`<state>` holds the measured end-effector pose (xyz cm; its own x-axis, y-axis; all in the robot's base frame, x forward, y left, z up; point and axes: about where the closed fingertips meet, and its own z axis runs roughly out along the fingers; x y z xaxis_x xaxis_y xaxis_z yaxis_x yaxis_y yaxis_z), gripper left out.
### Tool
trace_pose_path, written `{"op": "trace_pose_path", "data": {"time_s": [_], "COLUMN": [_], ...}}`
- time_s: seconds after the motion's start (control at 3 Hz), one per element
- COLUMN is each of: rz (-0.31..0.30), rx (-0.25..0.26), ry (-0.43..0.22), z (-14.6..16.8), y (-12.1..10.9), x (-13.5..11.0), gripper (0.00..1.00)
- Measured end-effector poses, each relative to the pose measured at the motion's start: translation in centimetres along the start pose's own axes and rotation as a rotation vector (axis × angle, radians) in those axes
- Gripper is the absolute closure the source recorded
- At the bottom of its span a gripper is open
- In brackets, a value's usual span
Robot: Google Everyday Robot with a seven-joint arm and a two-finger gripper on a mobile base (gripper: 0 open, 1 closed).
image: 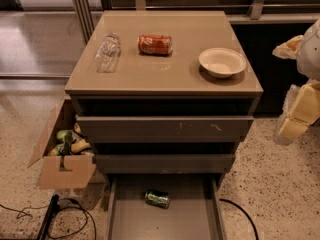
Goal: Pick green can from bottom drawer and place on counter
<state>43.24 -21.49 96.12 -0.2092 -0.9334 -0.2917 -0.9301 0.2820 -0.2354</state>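
1. Green can (157, 198) lies on its side in the open bottom drawer (129, 220), near its back; the drawer's front is cut off by the frame.
2. Gripper (300, 110) is at the right edge, beside the cabinet and well apart from the can. It is partly cut off, so wide or narrow is unreadable.
3. Counter (165, 76) holds a clear bottle (108, 52) lying down, a red can (155, 44) on its side and a bowl (222, 62).
4. Box (64, 171) is on the floor at left; its contents are unclear.

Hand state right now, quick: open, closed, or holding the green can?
Hand: at the right edge, beside the cabinet; open or closed cannot be told. The green can lies in the bottom drawer.
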Motion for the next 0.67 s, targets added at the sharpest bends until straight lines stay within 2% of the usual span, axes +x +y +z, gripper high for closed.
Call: {"op": "trace_pose_path", "data": {"time_s": [0.33, 0.67], "rz": [0.044, 0.088], "rx": [-0.053, -0.076], "ry": [-0.122, -0.194], "z": [4.5, 8.8], "y": [2.5, 4.4], "x": [1.3, 2.6], "gripper": [0.0, 0.0]}}
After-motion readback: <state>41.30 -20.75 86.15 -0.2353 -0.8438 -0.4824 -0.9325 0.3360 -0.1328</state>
